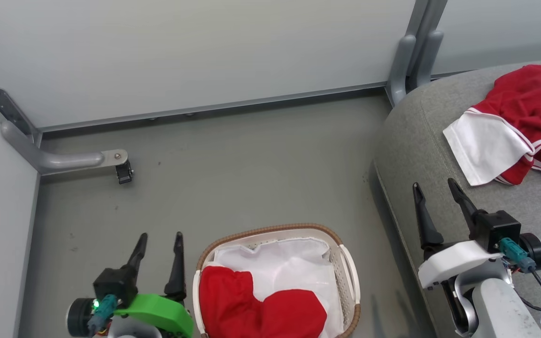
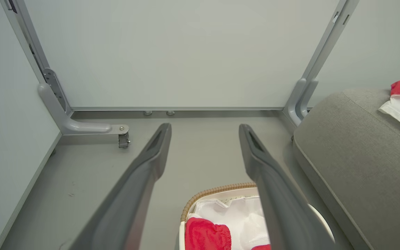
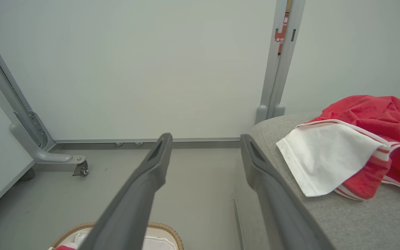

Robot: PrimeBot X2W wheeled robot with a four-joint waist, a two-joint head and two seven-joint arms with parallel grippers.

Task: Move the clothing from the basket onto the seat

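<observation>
One red garment (image 1: 256, 307) lies bunched in the white basket (image 1: 349, 277), which stands on the floor near the bottom of the head view with its white liner (image 1: 284, 265) showing. A second red garment with a white panel (image 1: 519, 124) is spread on the grey seat (image 1: 421, 136) at the right. My left gripper (image 1: 160, 237) hovers open just left of the basket, holding nothing. My right gripper (image 1: 435, 185) is open and empty over the seat's left edge, near the white panel (image 3: 325, 152). The basket's rim (image 2: 217, 190) and red cloth (image 2: 205, 234) lie below my left fingers (image 2: 151, 152).
Pale partition walls enclose the grey floor (image 1: 233, 169). A metal foot with a caster (image 1: 122, 171) juts out at the left, and twin posts (image 1: 413, 51) stand at the corner behind the seat.
</observation>
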